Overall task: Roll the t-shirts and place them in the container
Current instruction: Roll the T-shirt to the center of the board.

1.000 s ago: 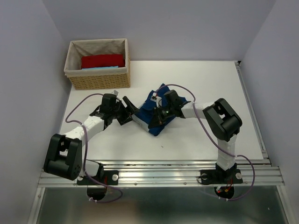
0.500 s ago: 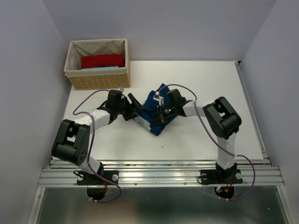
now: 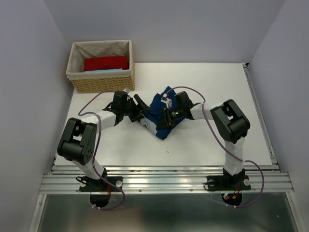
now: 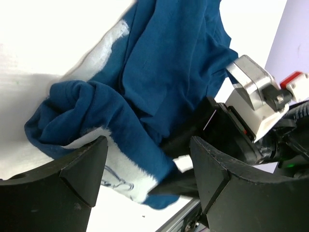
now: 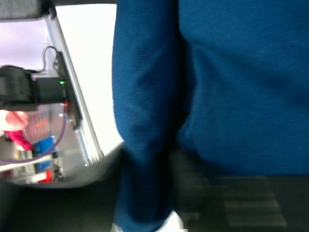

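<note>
The navy t-shirt (image 4: 166, 72) lies bunched in the middle of the white surface (image 3: 217, 87), between the two arms. The left gripper (image 4: 148, 150) has its jaws spread, with a crumpled fold of the shirt between them. The right gripper (image 3: 163, 122) is buried in the cloth from the opposite side; I cannot tell whether its jaws are pinching anything. A red cloth (image 3: 106, 63) sits in the wicker basket (image 3: 101, 85) at the far left corner.
</note>
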Controlling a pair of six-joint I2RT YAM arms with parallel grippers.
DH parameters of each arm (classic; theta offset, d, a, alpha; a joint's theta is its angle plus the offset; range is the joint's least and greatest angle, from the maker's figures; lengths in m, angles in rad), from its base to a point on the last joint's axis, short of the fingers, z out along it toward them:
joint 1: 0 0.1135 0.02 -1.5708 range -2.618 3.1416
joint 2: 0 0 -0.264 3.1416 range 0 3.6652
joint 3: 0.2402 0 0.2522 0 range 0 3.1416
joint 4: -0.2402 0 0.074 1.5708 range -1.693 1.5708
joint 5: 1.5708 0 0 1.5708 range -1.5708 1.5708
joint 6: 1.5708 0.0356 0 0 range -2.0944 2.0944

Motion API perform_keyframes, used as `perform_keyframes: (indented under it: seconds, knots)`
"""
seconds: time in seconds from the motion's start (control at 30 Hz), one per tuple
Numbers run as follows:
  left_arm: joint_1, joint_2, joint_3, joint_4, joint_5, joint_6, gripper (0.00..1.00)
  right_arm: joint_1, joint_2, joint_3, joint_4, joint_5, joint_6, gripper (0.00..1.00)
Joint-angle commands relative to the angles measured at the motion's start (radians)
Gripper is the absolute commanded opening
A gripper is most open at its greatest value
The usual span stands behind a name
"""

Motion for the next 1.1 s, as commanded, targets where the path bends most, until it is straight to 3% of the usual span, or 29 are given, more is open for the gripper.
perform_keyframes:
  seconds: [0.0,0.17,0.4,0.5,0.57,0.6,0.7,0.8,1.07]
  knots:
    - [-0.005,0.033,0.055,0.033,0.011,0.018,0.79,-0.01,-0.05,0.003,0.005,0.073,-0.003,0.57]
    - [-0.008,0.083,0.086,0.035,0.016,0.027,0.79,-0.01,-0.168,-0.04,-0.066,0.195,-0.019,0.79]
    - [-0.017,0.113,0.108,0.035,0.027,0.029,0.79,-0.01,-0.37,-0.093,-0.183,0.366,-0.056,0.86]
    - [-0.019,0.113,0.114,0.035,0.036,0.026,0.79,0.013,-0.459,-0.092,-0.254,0.464,-0.085,0.84]
    - [-0.019,0.11,0.115,0.033,0.036,0.026,0.79,0.06,-0.484,-0.072,-0.284,0.53,-0.099,0.76]
    - [-0.019,0.108,0.118,0.03,0.037,0.024,0.79,0.076,-0.49,-0.064,-0.303,0.538,-0.104,0.6]
    - [-0.019,0.108,0.131,0.016,0.034,0.027,0.79,0.114,-0.454,-0.043,-0.303,0.541,-0.113,0.3]
    - [-0.019,0.108,0.14,0.01,0.03,0.027,0.79,0.139,-0.388,-0.029,-0.277,0.526,-0.112,0.15]
    - [-0.019,0.162,0.187,-0.008,0.024,0.053,0.79,0.139,-0.303,-0.049,-0.191,0.556,-0.082,0.11]
